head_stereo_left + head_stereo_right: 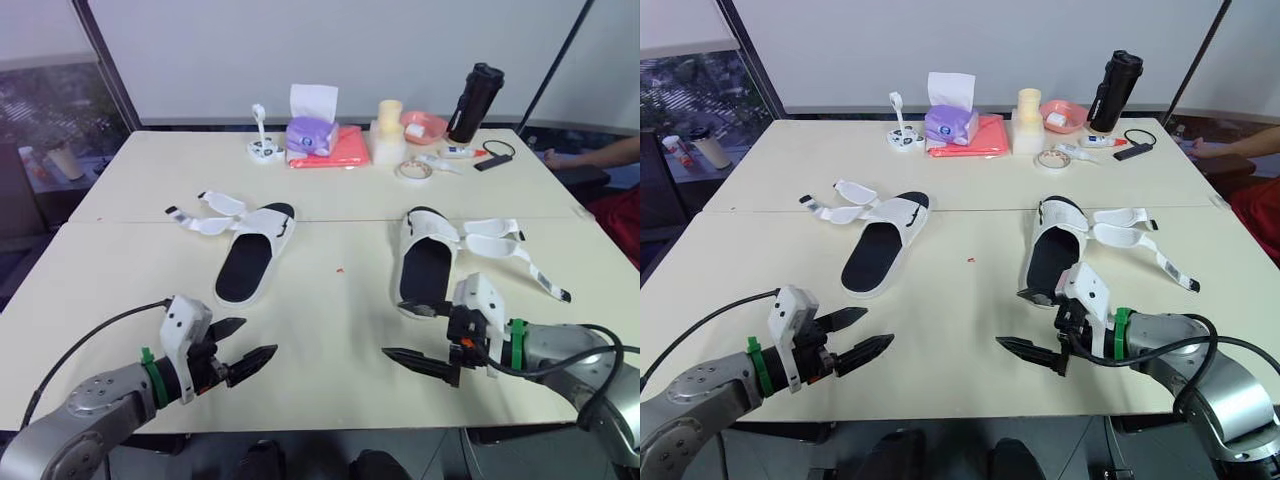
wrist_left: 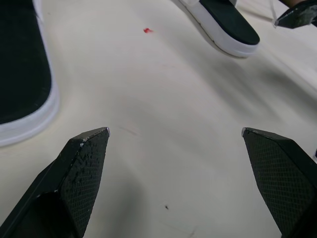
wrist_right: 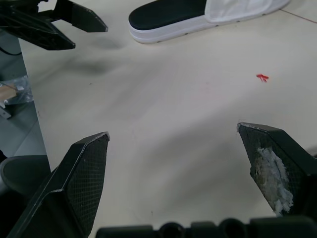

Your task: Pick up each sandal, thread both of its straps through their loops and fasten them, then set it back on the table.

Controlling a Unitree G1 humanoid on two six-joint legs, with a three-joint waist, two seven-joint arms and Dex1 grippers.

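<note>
White sandals lie flat on the table point(image 1: 330, 215) in the head view, their straps point(image 1: 500, 240) splayed loose. The left sandal point(image 1: 250, 258) is ahead of the left claw point(image 1: 258, 337), and the right sandal point(image 1: 428, 265) is just beside the right claw point(image 1: 393, 330). In the left wrist view that claw gapes wide over bare table, empty. In the right wrist view the right claw is likewise spread and empty; advise gripping the near sandal's sole edge, keeping the straps free.

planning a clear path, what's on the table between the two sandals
Bare table apart from one tiny red speck, seen in the left eye view between the left sandal and the right sandal.
</note>
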